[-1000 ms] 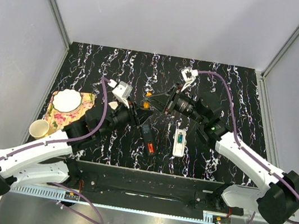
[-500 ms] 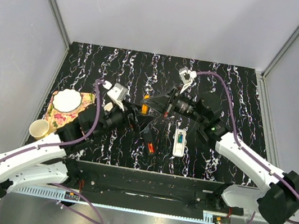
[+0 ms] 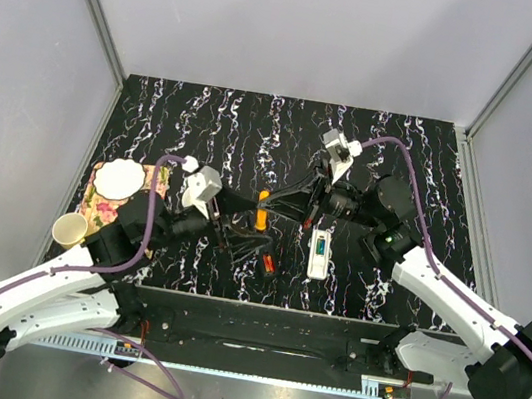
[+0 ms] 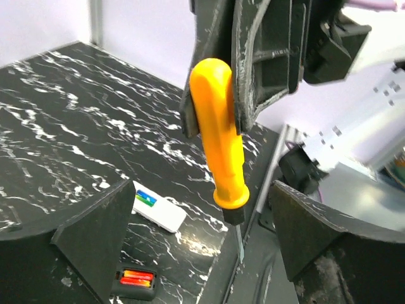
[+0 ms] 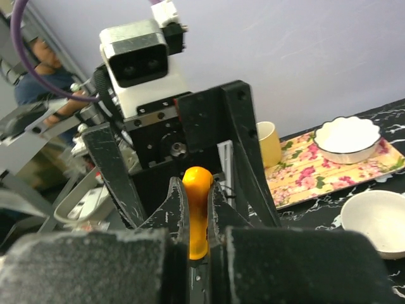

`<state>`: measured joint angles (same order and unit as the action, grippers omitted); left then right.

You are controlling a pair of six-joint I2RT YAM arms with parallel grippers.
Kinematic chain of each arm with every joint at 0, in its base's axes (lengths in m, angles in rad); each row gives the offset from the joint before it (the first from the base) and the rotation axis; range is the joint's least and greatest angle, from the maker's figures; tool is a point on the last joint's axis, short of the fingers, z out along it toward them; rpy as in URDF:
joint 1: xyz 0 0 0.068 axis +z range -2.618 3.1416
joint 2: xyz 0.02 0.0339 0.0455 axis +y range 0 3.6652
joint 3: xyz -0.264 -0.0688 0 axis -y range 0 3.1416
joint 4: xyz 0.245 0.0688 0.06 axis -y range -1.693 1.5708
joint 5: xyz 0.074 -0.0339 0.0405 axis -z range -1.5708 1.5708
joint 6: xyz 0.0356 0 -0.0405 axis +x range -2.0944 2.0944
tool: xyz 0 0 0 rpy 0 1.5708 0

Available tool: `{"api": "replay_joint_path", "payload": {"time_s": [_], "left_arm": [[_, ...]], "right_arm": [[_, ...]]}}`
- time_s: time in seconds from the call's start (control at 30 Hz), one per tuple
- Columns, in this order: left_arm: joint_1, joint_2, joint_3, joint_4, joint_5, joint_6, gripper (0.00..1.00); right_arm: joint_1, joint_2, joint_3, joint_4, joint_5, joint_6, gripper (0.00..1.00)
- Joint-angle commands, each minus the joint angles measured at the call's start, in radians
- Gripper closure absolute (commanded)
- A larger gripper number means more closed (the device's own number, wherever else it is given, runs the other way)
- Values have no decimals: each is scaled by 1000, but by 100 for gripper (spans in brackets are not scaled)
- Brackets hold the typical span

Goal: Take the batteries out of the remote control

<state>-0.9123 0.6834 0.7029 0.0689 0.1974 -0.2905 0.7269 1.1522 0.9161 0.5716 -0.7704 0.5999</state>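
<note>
1. Your right end effector (image 5: 197, 218) is clamped on the handle of the orange screwdriver (image 4: 218, 139), holding it blade-down above the tabletop (image 3: 208, 119).
2. Your left end effector (image 4: 202, 209) stands wide, with a finger on either side of the handle and clear of it.
3. The remote (image 3: 319, 254) lies flat on the tabletop near the screwdriver, with the batteries (image 4: 144, 198) in its slot.
</note>
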Motion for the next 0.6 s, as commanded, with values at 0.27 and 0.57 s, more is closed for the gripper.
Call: {"api": "replay_joint_path", "payload": {"time_s": [0.27, 0.57], "left_arm": [[4, 105, 66, 227, 292, -9, 24], [6, 177, 93, 235, 278, -49, 100]], "right_arm": [[8, 12, 66, 85, -173, 43, 100], [8, 1, 38, 44, -124, 37, 88]]}}
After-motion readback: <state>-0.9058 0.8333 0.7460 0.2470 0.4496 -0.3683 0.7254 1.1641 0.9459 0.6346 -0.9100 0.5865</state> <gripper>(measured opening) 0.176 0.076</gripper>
